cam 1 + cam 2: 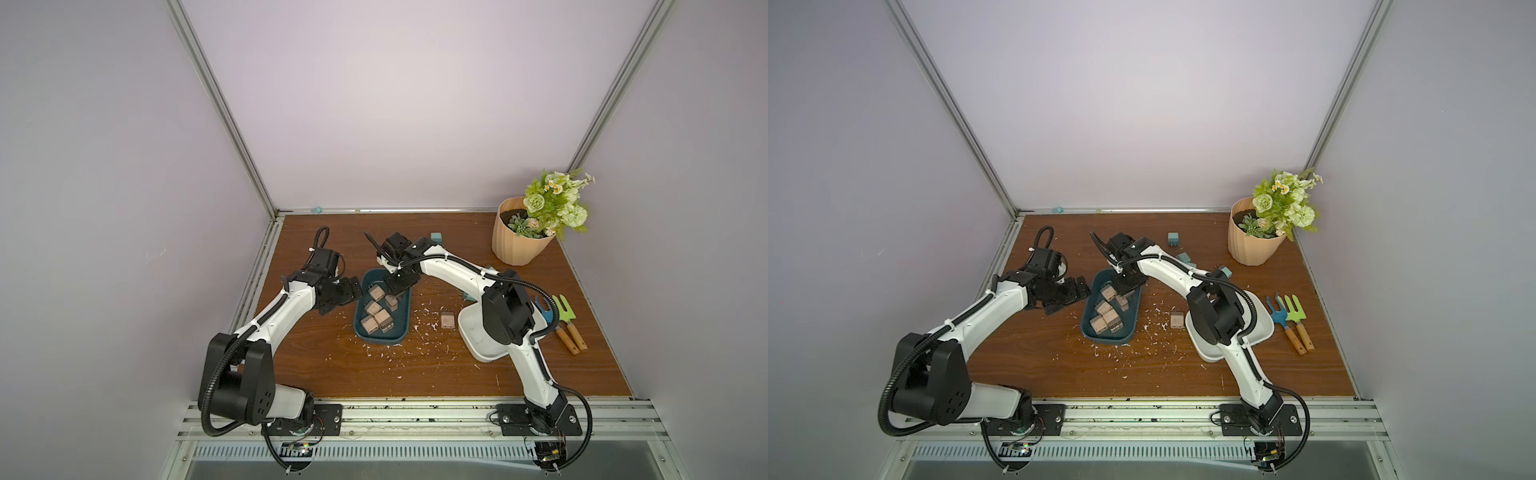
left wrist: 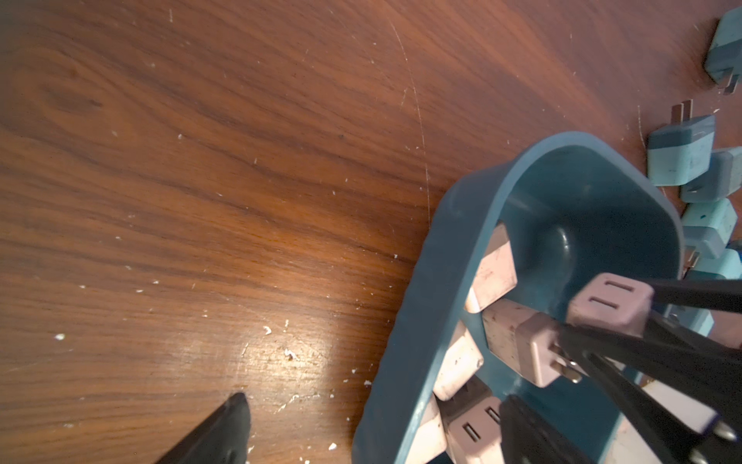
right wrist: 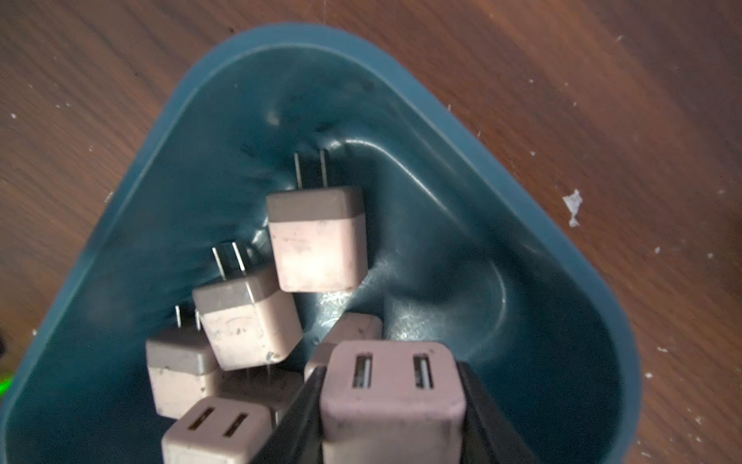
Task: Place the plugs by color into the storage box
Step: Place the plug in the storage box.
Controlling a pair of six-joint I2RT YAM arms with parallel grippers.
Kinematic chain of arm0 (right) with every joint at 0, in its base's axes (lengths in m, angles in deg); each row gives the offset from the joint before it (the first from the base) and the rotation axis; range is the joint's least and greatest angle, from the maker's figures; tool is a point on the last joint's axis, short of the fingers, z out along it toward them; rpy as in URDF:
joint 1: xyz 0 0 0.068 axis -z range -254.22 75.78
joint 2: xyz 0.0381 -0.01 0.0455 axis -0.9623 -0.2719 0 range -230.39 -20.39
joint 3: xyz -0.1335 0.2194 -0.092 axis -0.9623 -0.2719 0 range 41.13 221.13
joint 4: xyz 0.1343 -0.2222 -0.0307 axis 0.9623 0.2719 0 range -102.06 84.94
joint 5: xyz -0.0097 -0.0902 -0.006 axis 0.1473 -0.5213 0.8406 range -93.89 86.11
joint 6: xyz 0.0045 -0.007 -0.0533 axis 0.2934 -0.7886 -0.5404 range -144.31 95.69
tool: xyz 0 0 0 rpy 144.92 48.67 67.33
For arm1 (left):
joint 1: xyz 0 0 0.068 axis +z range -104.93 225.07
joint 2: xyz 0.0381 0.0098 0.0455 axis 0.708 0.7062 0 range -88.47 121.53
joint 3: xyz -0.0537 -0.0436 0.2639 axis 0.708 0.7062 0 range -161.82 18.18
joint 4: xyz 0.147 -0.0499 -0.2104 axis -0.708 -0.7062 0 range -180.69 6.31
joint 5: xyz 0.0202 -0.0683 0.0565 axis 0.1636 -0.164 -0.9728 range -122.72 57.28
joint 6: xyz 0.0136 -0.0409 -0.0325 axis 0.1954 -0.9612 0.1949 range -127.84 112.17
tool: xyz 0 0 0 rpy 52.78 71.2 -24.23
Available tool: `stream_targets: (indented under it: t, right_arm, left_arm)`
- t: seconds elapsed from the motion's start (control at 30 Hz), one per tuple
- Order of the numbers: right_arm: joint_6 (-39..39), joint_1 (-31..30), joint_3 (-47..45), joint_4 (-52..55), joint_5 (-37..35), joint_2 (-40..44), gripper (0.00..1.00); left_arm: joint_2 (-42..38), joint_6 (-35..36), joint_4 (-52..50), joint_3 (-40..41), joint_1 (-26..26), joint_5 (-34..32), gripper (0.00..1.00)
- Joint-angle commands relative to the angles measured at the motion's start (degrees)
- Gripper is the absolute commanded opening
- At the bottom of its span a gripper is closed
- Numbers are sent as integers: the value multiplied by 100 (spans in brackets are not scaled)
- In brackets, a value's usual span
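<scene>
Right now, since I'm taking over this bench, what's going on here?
The right gripper is shut on a pinkish-tan plug, holding it over the dark teal tray, where several tan plugs already lie. The left gripper is open and empty at that tray's rim. A loose tan plug lies on the table beside the white tray, and the turquoise plugs are loose on the table beyond the teal tray.

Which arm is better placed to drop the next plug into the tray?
Right: the right gripper holds a pinkish-tan cube-shaped plastic plug over the dark teal plastic tray; the left gripper is open, empty.
</scene>
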Motion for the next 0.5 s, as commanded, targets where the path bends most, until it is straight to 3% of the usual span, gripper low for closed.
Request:
stream_targets:
  t: [0.0, 0.23, 0.47]
  right_arm:
    - [37, -42, 123, -111, -42, -204, 46]
    - [50, -70, 232, 3, -100, -222, 56]
    - [106, -74, 297, 253, -241, 291, 68]
  left_arm:
    - [-86, -124, 1, 23, 23, -77, 98]
    - [-23, -124, 70, 21, 26, -72, 98]
    - [142, -44, 97, -143, 24, -48, 99]
